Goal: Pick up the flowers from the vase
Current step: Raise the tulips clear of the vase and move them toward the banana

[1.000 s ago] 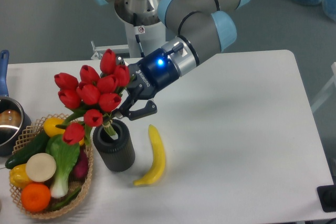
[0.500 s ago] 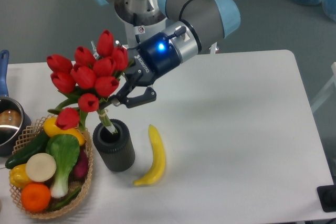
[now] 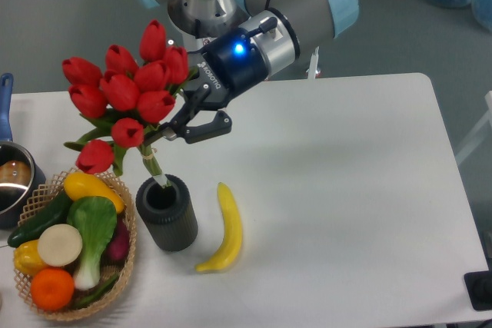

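Observation:
The flowers point(image 3: 127, 94) are a bunch of red tulip buds with green stems and leaves, held tilted up and to the left. My gripper point(image 3: 181, 130) is shut on their stems just below the buds. The stem ends hang right at the mouth of the vase point(image 3: 167, 213), a short dark ribbed cylinder standing upright on the white table. I cannot tell whether the stem tips are still inside the mouth or just above it. The arm reaches in from the upper right.
A yellow banana point(image 3: 224, 228) lies right of the vase. A wicker basket point(image 3: 34, 197) with vegetables and fruit stands to its left. A metal pot point(image 3: 11, 178) with a blue handle is at the left edge. The table point(image 3: 346, 190) stretches to the right.
My gripper has risen with the flowers in it, lifting the stems up out of the vase until only their ends are at its mouth. The vase has stayed put.

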### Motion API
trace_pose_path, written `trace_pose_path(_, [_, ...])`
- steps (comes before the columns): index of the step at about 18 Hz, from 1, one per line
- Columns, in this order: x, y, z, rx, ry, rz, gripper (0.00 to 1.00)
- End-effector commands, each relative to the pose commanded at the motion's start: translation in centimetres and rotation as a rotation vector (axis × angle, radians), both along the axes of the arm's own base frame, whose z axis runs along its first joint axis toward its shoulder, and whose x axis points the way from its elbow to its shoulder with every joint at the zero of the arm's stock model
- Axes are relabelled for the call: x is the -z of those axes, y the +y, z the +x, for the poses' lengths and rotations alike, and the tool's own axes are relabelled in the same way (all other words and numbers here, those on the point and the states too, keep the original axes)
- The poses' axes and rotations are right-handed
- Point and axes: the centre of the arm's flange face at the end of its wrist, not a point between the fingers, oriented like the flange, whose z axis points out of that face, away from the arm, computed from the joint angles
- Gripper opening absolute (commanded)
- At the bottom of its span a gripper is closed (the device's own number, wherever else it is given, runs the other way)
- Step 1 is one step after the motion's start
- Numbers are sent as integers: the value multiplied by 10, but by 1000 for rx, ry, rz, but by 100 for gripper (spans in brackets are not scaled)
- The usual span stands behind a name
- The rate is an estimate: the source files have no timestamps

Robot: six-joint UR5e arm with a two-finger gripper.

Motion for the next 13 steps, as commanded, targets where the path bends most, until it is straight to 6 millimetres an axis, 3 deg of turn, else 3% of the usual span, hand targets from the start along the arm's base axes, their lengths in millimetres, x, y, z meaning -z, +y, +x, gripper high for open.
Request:
trace_pose_path(5, [18,-19,-35,-61,-27,-18,55])
trace_pose_path(13, [37,-38,-43,-99,-53,-37,55])
